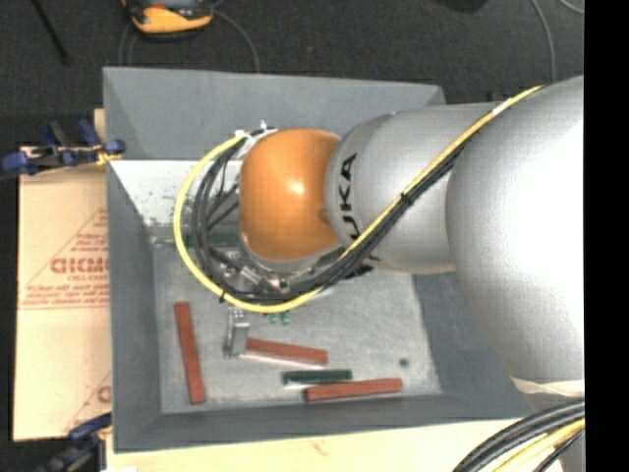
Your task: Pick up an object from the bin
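My gripper (pixel 236 339) shows as a grey metal piece under the orange-domed wrist, low over the bin floor near the front left. Its tip is at the left end of a short red-brown stick (pixel 286 352) that lies slanted, with a pale strip (pixel 267 361) along its lower side. Whether it touches the stick I cannot tell. A longer red-brown stick (pixel 190 353) lies lengthwise to the gripper's left, apart from it.
A dark green stick (pixel 316 375) and another red-brown stick (pixel 354 389) lie near the bin's front wall. Under the wrist sits a small green bit (pixel 278 315). The arm covers the bin's back and right side.
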Available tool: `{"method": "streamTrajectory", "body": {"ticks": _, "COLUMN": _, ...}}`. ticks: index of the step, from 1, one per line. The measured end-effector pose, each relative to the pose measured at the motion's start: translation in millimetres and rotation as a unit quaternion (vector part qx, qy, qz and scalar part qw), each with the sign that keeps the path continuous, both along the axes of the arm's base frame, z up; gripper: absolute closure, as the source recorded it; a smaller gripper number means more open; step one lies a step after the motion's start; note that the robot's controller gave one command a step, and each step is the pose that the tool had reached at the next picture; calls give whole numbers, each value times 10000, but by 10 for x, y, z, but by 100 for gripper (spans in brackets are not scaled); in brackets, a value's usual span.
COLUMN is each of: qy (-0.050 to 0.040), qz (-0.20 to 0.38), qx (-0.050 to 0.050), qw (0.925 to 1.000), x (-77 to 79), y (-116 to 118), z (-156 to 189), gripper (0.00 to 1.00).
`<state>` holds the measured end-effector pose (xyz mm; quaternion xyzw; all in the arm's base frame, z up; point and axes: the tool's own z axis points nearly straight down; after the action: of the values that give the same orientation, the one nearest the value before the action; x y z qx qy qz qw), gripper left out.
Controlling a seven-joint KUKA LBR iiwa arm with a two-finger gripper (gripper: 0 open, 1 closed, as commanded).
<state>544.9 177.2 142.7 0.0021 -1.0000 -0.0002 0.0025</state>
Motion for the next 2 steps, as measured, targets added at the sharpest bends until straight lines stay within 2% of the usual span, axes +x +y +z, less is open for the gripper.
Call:
{"method": "streamTrajectory", "body": {"ticks": 1, "qy": -39, "qz": -21, "qx": 8, "qw": 10000, "x": 22, "y": -6, "z": 44, "gripper": 0}}
{"method": "streamTrajectory", "body": {"ticks": 2, "qy": -63, "qz": 285, "qx": 7, "qw": 9996, "x": -404, "y": -407, "z": -471, "gripper": 0}}
